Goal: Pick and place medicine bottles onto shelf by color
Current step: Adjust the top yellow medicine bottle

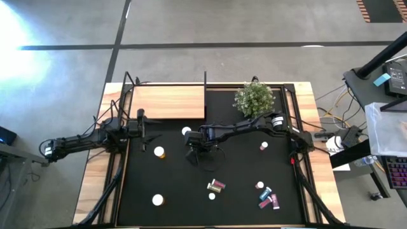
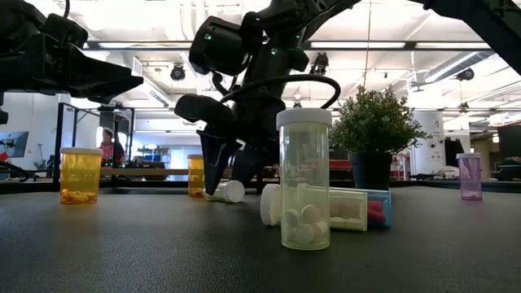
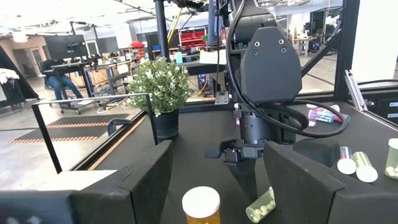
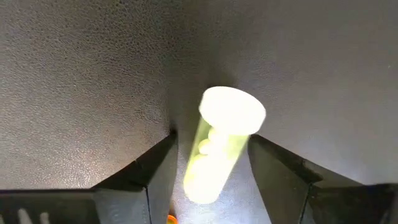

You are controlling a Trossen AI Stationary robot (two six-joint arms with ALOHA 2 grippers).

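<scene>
Yellowish, white-capped plastic medicine bottle (image 4: 219,149) lies toppled on my black worktop mat (image 1: 241,165); I straddle it with the right end effector (image 4: 211,163), fingers unclenched, because a lying cylinder needs side contact.

In the right wrist view, the lying yellowish bottle (image 4: 219,149) lies wholly inside the picture, its base seen. In the high view, the right gripper (image 1: 193,154) hides that bottle, and labels on the bottles near the mat's (image 1: 241,172) right front corner are too small to read.
</scene>
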